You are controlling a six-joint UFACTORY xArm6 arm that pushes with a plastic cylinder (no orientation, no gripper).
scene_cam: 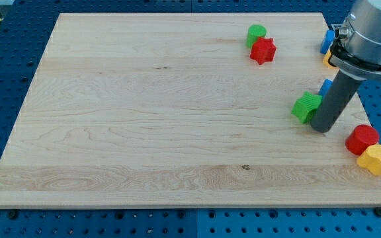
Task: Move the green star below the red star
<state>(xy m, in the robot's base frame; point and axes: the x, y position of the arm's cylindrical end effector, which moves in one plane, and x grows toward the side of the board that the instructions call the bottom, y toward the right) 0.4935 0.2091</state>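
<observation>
The green star (305, 106) lies on the wooden board at the view's right, a little above the middle height. The red star (262, 50) lies near the view's top right, touching a green round block (256, 33) just above it. My tip (321, 128) rests on the board right beside the green star, at its lower right, touching or nearly touching it. The green star is well below and to the right of the red star.
A red round block (362, 139) and a yellow block (376, 158) sit at the right edge. A blue block (325, 86) shows partly behind the rod. Another blue block (327, 41) and a yellow one (328, 61) sit at the top right, partly hidden by the arm.
</observation>
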